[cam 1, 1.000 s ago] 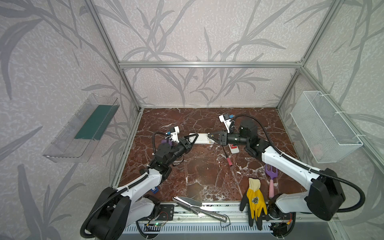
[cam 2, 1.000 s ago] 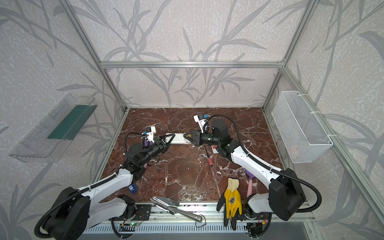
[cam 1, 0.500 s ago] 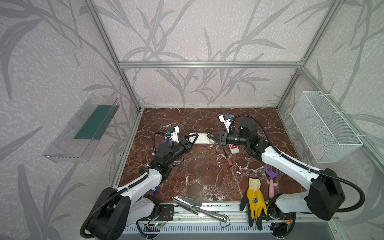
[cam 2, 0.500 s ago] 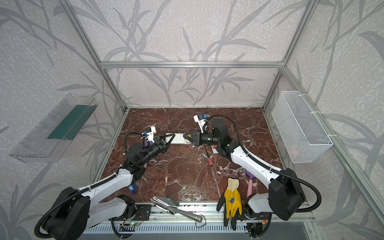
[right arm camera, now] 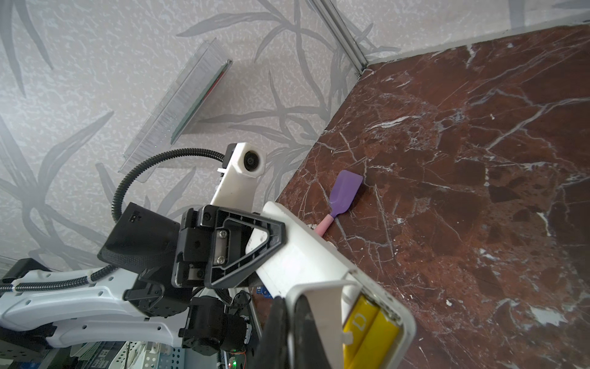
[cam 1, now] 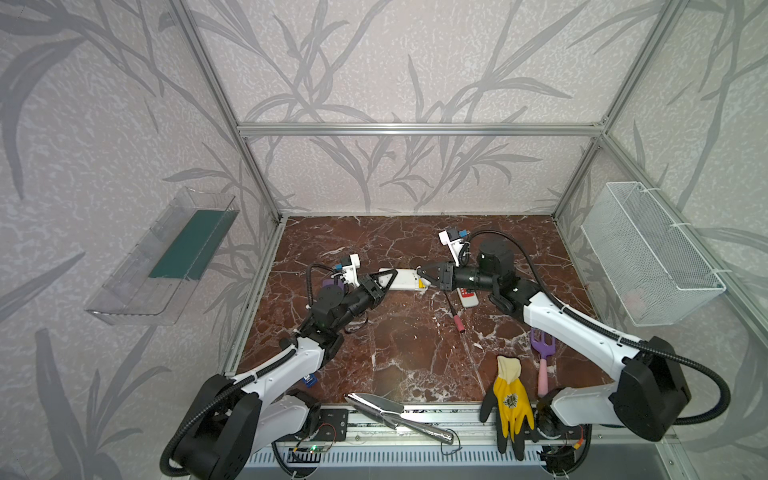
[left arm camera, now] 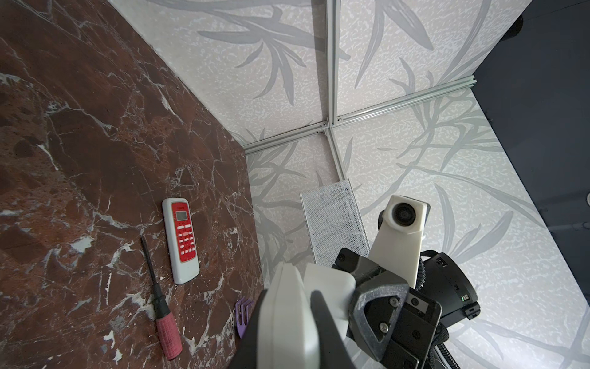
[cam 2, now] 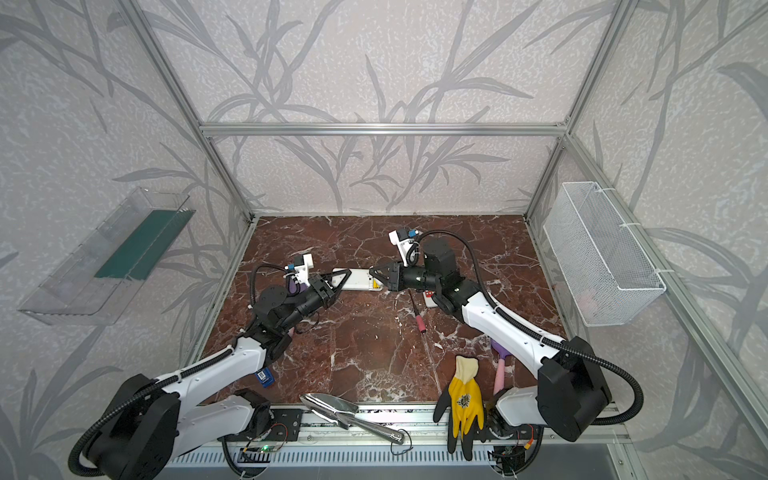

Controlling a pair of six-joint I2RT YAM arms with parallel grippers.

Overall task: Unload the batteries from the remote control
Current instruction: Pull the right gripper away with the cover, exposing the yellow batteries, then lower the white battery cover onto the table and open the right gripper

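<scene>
White plastic casing marks the remote (cam 1: 405,279), which we see held between the two grippers over the far middle of the marble floor (cam 1: 415,353), apparently clear of it. Taking the back wall as 12 o'clock in both top views, we read the remote's long axis as running from 9 to 3 o'clock, almost level. Its battery end points to 3 o'clock, toward the right arm, and its other end points to 9 o'clock. In the right wrist view the compartment lies open. Two yellow batteries (right arm camera: 367,335) sit in it side by side, crosswise to the remote's long axis.

Left gripper (cam 1: 390,277): we find the jaws drawn in to a narrow gap and clamped on the 9 o'clock end of the remote.

Right gripper (cam 1: 420,274): the jaws are pressed together at the 3 o'clock end. In the right wrist view we see them pinching the rim of the battery cover (right arm camera: 329,319), which arches up off the compartment.

On the floor, a second remote with a red face (left arm camera: 182,239) lies at about 4 o'clock of the held remote's battery end. A screwdriver (left arm camera: 166,326) with a pinkish-red handle lies just beside it, shaft toward 12 o'clock and handle toward 5 o'clock. A purple spatula (right arm camera: 343,191) lies at 9 o'clock, beyond the left gripper.
</scene>
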